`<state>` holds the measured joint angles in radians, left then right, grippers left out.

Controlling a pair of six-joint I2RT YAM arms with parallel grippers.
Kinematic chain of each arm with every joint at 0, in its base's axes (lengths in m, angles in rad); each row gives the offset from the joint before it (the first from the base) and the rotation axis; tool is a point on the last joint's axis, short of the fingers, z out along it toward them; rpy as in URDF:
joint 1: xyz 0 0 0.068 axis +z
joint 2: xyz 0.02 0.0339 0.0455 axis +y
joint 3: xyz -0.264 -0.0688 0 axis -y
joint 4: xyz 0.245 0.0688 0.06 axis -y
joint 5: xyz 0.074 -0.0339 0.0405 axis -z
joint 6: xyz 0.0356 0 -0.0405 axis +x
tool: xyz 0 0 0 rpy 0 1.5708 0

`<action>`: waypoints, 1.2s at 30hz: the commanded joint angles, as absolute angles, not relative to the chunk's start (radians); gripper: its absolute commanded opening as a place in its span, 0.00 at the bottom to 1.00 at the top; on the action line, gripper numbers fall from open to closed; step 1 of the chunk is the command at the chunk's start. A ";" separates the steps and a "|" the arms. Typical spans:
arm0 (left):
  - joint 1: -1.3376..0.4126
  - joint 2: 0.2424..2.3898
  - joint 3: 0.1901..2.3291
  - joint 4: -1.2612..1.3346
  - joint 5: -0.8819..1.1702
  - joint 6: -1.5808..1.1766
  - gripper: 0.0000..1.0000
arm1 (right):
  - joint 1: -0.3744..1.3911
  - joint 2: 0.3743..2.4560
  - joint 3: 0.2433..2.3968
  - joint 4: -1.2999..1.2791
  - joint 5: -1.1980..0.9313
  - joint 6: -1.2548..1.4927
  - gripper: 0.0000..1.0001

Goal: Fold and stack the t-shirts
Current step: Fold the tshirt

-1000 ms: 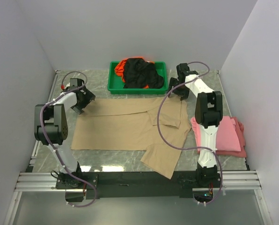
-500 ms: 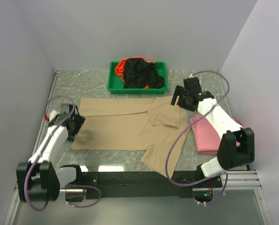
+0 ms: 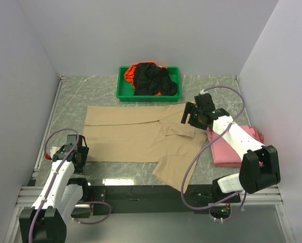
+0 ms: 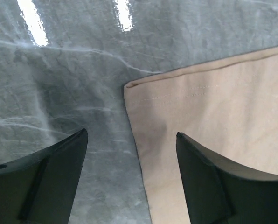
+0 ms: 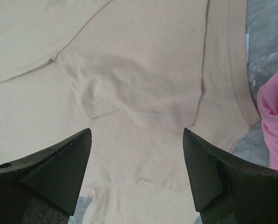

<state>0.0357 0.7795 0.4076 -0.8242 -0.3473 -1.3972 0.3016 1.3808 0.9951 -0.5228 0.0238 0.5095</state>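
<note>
Over the tan t-shirt (image 3: pixel 136 134), left gripper (image 4: pixel 131 140) and right gripper (image 5: pixel 137 135) spread jaws wide, empty.

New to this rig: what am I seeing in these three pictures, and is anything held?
Two robot arms are bolted at the near edge of the table. The wide picture looks down from above and behind them; the other two come from a camera on each wrist, dark fingers showing. A tan t-shirt lies spread on the table, a pink t-shirt at its right, black and orange t-shirts in a green tray behind. The left hand hangs open over the tan shirt's corner, the right hand open over a folded sleeve. Neither holds anything.
</note>
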 commanded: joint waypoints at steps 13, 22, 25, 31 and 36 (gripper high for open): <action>0.035 0.960 0.399 -0.703 -0.367 -1.405 0.33 | 0.357 1.267 0.924 -0.551 0.067 0.538 0.84; 0.035 0.891 0.413 -0.715 -0.393 -1.379 0.00 | 0.651 1.201 0.812 -0.686 0.126 0.587 0.83; 0.035 0.851 0.426 -0.721 -0.408 -1.361 0.01 | 0.806 1.178 0.779 -0.741 0.129 0.595 0.82; 0.035 0.779 0.437 -0.681 -0.382 -1.301 0.01 | 1.076 1.180 0.768 -0.795 0.049 0.638 0.77; 0.035 0.753 0.443 -0.684 -0.379 -1.276 0.00 | 1.301 1.253 0.787 -0.813 0.040 0.670 0.74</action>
<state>0.0357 0.7742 0.4099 -0.7033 -0.3794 -1.3170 1.2243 1.2152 0.7670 -0.7738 0.0605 0.6357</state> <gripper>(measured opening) 0.012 0.761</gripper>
